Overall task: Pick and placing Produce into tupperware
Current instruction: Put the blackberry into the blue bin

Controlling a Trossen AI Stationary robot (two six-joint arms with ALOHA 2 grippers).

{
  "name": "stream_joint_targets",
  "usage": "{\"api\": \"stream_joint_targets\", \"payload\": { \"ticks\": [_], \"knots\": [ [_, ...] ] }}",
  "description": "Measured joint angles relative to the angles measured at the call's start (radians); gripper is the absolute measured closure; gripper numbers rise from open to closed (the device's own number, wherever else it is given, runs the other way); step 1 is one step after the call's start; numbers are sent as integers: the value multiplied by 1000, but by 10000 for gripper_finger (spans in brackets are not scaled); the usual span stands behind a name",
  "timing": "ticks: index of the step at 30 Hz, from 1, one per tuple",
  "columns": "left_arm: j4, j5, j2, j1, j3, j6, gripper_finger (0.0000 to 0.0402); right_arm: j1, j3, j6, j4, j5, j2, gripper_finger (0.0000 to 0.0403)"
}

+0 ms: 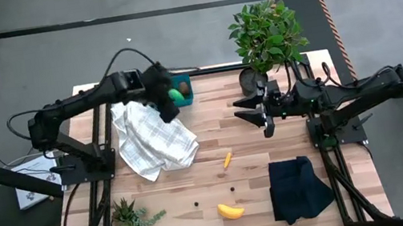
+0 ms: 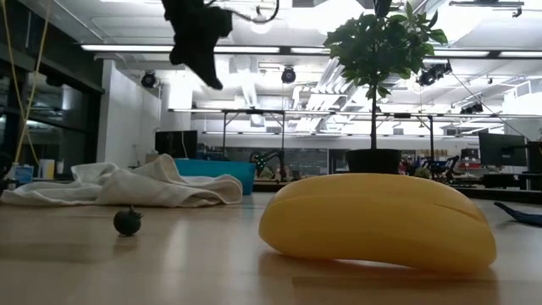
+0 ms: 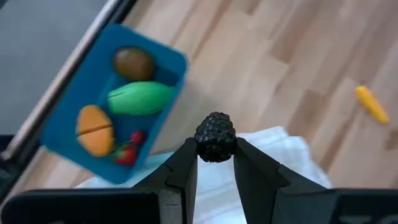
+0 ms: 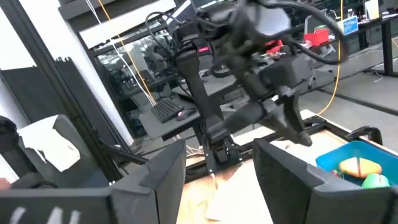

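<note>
Left wrist view shows the left gripper (image 3: 216, 163) pinching a dark berry (image 3: 215, 137) near the teal tupperware (image 3: 65, 121); right gripper (image 1: 262, 113) waits apart, fingers spread.

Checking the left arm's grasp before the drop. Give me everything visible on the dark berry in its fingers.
The dark berry is small, near-black and rounded, with a bumpy, beaded surface like moulded plastic. It is pinched between the fingertips of the left gripper, one finger on each side, most of it showing above them. It hangs in the air over the white checked cloth, beside the tupperware and not yet over it. Nothing but the fingers touches it.
</note>
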Motion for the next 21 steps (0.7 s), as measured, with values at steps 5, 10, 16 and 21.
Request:
{"api": "stream_joint_targets", "payload": {
  "ticks": [5, 10, 16, 21],
  "knots": [
    [26, 7, 0, 117, 0, 71, 319, -8, 0, -2, -8, 4, 0, 224],
    [51, 47, 0, 236, 0, 131, 319, -24, 0, 0, -19, 45, 0, 224],
    [110, 172, 34, 348, -42, 165, 319, -51, 0, 0, -21, 72, 0, 224],
    [172, 225, 87, 378, -106, 167, 319, -78, 0, 20, -21, 78, 1, 224]
  ]
}}
